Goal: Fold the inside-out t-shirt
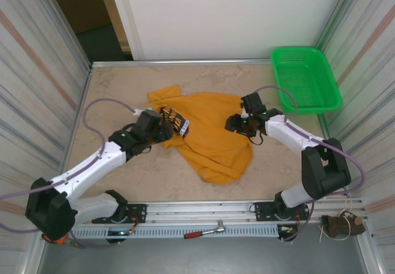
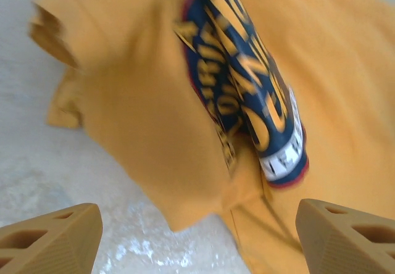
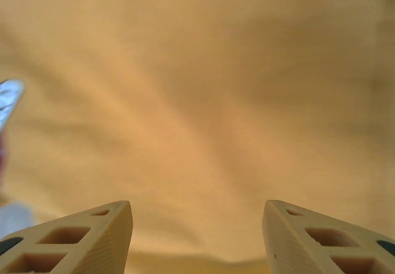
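From above, the orange-yellow t-shirt lies rumpled in the middle of the tabletop. One sleeve pokes toward the far left, and a dark printed logo sits on the shirt's left edge. The left tool is at that edge, just beside the logo. The right tool is over the shirt's right side. A green basket stands in the far right corner, apart from the shirt.

On the left wrist camera, the left tool has its fingers spread wide with nothing between them. The t-shirt lies just past the tips, slightly blurred. The navy logo runs along a raised fold, and pale tabletop shows to the left.

On the right wrist camera, the right tool has its fingers apart and clamps nothing. T-shirt cloth with shallow creases lies close beneath them.
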`<state>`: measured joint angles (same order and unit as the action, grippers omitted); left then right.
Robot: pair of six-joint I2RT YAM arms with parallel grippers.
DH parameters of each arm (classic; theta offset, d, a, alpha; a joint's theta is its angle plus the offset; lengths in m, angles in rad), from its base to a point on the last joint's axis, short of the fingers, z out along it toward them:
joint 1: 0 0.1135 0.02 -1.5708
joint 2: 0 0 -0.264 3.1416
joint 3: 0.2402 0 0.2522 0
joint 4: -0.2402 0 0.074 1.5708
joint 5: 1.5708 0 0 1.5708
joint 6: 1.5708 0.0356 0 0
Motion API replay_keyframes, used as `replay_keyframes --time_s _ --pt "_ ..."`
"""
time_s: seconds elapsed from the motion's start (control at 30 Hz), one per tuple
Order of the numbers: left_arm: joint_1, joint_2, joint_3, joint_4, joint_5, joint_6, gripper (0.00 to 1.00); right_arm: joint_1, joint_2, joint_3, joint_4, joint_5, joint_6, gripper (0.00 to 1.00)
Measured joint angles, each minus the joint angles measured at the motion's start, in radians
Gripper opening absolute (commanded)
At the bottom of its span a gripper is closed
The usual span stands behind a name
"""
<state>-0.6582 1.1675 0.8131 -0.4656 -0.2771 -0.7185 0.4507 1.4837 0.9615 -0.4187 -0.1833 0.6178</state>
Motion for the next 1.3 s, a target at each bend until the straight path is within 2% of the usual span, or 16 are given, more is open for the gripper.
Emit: replay_keyframes --time_s 0.1,0.23,0.3,0.33,0.37,0.47,0.5,0.7,0.9,1.07,1.17,1.3 --pt "-0.042 0.076 -0.021 0.011 -0.023 0.016 0.83 0.125 -0.001 0.003 0.017 -0.002 0.032 0.65" --pt "-0.042 0.186 -0.034 0.028 -0.045 0.037 0.83 0.241 0.033 -0.005 0.055 0.002 0.091 0.72" --pt "-0.042 0.241 -0.032 0.050 -0.053 0.051 0.79 0.287 0.073 -0.006 0.070 0.014 0.119 0.75" --pt "-0.042 0.265 -0.029 0.056 -0.056 0.059 0.73 0.307 0.090 -0.007 0.072 0.030 0.132 0.75" --pt "-0.040 0.295 -0.023 0.065 -0.058 0.071 0.63 0.328 0.109 -0.009 0.074 0.053 0.139 0.75" --pt "-0.019 0.367 0.002 0.092 -0.052 0.101 0.10 0.372 0.153 -0.018 0.065 0.121 0.163 0.75" --pt "-0.007 0.379 0.008 0.101 -0.045 0.114 0.00 0.376 0.163 -0.023 0.059 0.142 0.168 0.75" --pt "0.085 0.372 0.093 0.098 0.043 0.227 0.00 0.280 0.180 -0.055 0.071 0.194 0.186 0.75" --pt "0.165 0.224 0.246 0.025 0.306 0.277 0.00 0.078 0.218 -0.021 0.106 0.171 0.157 0.75" --pt "0.165 0.117 0.374 0.012 0.550 0.259 0.00 -0.044 0.232 0.023 0.088 0.113 0.103 0.72" --pt "0.167 0.104 0.424 0.012 0.636 0.243 0.00 -0.052 0.160 0.025 0.040 0.079 0.054 0.73" --pt "0.169 0.121 0.475 0.007 0.714 0.236 0.00 -0.031 -0.050 0.063 0.014 0.005 -0.028 0.80"
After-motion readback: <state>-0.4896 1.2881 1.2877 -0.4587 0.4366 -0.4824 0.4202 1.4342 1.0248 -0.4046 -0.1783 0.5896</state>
